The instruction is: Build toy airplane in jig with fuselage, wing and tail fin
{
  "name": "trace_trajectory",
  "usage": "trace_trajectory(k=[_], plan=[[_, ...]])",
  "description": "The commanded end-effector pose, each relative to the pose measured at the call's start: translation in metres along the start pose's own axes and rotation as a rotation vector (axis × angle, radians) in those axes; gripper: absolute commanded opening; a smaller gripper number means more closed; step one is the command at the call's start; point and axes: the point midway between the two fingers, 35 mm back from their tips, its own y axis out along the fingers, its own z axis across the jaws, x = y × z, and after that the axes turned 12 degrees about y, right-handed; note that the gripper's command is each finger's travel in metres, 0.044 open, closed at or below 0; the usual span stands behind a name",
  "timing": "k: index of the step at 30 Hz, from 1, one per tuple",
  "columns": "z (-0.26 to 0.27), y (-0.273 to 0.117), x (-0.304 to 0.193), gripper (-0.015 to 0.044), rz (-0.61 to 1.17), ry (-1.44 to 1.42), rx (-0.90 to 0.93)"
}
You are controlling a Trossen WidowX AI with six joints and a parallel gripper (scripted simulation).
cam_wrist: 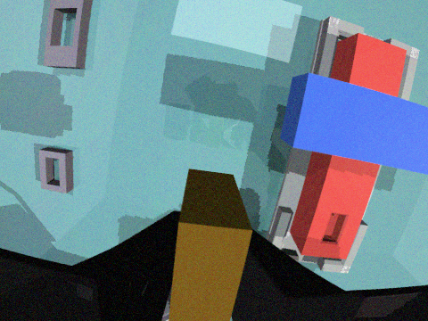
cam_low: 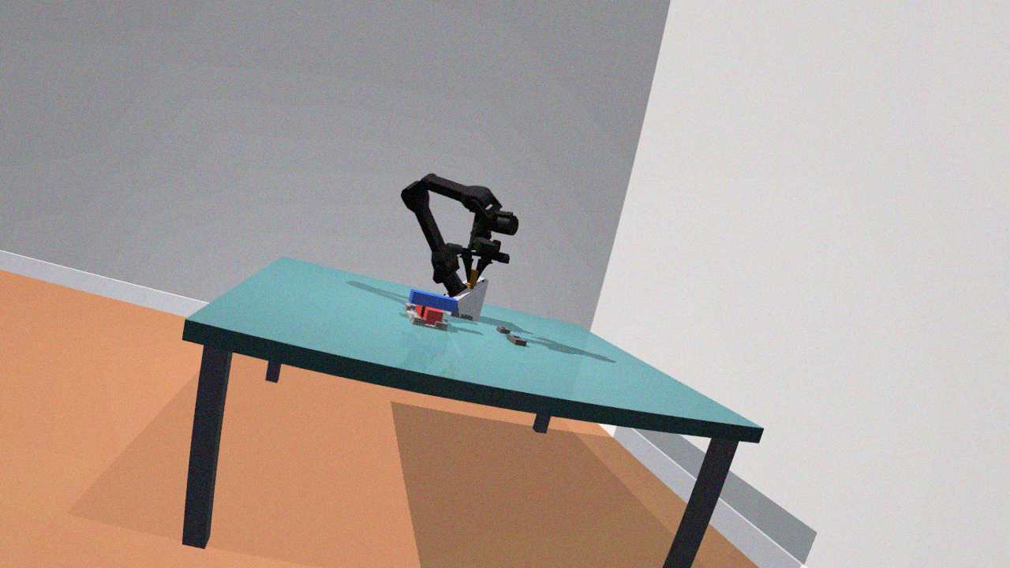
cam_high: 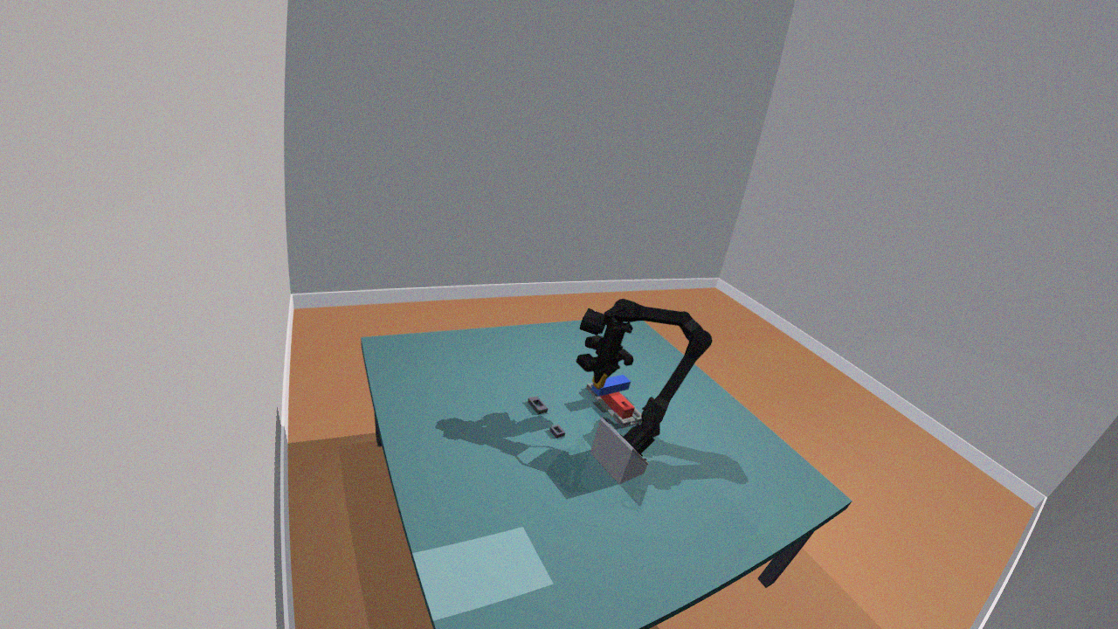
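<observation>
While the fingers (cam_high: 601, 380) (cam_low: 472, 277) grip the yellow fin, the blue wing (cam_high: 616, 383) (cam_low: 432, 300) (cam_wrist: 358, 122) crosses the red fuselage (cam_high: 619, 404) (cam_low: 431, 315) (cam_wrist: 341, 192).

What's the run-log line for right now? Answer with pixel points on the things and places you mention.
tool (cam_high: 600, 382) (cam_low: 471, 283) (cam_wrist: 203, 225): shut on yellow fin | blue wing (cam_high: 617, 383) (cam_low: 432, 300) (cam_wrist: 357, 122): across red fuselage (cam_high: 619, 404) (cam_low: 432, 315) (cam_wrist: 336, 201) | tail socket: open, unfilled

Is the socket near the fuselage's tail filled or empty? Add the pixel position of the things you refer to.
Empty: the wrist view shows the socket (cam_wrist: 334, 227) as an open hole, nothing in it.
</observation>
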Motion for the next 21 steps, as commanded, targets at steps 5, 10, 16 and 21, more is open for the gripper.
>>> trace_trajectory(k=[5,10,16,21], plan=[[-0.027,0.007,0.001,0.0000,0.000,0.000,-0.015],[-0.043,0.010,0.001,0.0000,-0.001,0.004,-0.020],[-0.062,0.015,-0.001,0.0000,-0.002,0.009,-0.029],[-0.077,0.018,-0.004,0.0000,-0.003,0.013,-0.038]])
